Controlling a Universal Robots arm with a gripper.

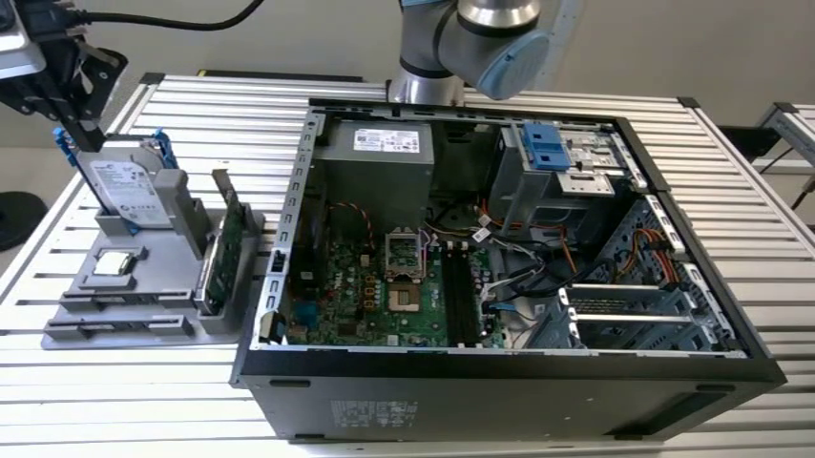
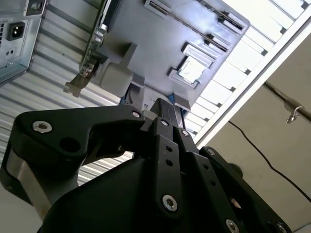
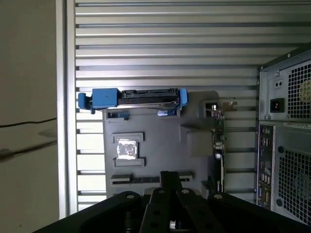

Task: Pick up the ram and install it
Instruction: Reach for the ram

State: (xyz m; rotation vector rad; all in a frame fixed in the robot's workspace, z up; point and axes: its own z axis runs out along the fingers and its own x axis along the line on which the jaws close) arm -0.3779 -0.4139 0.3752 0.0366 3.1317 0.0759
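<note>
Gripper (image 1: 90, 141), fingers closed on nothing, hangs above the tray (image 1: 163, 286); slatted metal table (image 1: 128, 401) carries open case (image 1: 510, 405).

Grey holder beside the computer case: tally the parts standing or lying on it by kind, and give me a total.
Hard drive with blue rails: 1
Green card with metal bracket: 1
Square silver chip: 1
Total: 3
I cannot tell whether the front slots of the holder hold anything.
</note>
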